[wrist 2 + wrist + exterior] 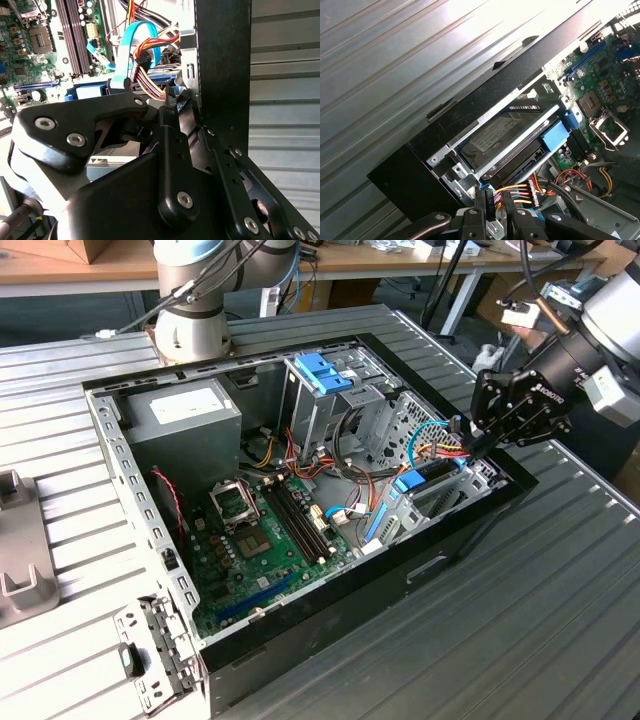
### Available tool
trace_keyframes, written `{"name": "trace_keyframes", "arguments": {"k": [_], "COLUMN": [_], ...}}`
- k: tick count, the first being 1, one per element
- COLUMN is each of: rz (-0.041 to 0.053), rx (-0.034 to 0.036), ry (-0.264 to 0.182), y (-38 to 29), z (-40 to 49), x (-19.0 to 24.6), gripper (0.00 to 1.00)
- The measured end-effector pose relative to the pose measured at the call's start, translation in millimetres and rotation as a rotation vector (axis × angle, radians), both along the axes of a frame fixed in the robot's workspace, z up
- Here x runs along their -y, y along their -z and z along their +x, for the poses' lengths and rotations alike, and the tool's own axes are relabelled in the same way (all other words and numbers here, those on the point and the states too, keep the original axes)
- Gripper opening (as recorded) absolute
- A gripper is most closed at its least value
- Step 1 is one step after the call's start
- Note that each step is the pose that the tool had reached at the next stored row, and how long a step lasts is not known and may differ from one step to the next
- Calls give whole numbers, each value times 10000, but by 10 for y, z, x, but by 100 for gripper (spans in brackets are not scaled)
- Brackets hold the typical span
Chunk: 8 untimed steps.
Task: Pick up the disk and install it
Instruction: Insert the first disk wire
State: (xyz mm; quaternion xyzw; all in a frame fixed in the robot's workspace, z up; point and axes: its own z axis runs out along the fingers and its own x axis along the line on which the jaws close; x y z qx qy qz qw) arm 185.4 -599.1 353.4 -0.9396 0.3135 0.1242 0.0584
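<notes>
The disk (502,137) is a grey metal drive lying flat inside the drive bay at the case's edge, with a light blue carrier tab (554,136) at its inner end. In the exterior view the disk (432,476) sits in the case corner at the exterior view's right. My gripper (478,443) hovers just above that corner, over the coloured cable bundle (520,192) beside the disk. Its black fingers (480,212) stand close together but slightly open, with nothing clearly held. In the second wrist view the gripper's black links (165,165) hide the bay.
The open computer case (470,530) lies on a ribbed metal table (520,640). Inside are the motherboard (260,530), a power supply (185,410) and a metal drive cage with a blue latch (322,372). Thin blue cables (127,55) run beside the gripper. The arm's base (190,325) stands behind the case.
</notes>
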Motion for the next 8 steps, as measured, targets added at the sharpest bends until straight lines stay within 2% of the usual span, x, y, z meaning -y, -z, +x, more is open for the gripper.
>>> {"name": "trace_keyframes", "arguments": {"k": [4, 5, 6, 8], "rz": [1, -1, 0, 1], "rx": [0, 0, 0, 0], "ry": [0, 0, 0, 0], "y": [0, 0, 0, 0], "z": [0, 0, 0, 0], "x": [0, 1, 1, 1], "gripper": [27, 25, 19, 17]}}
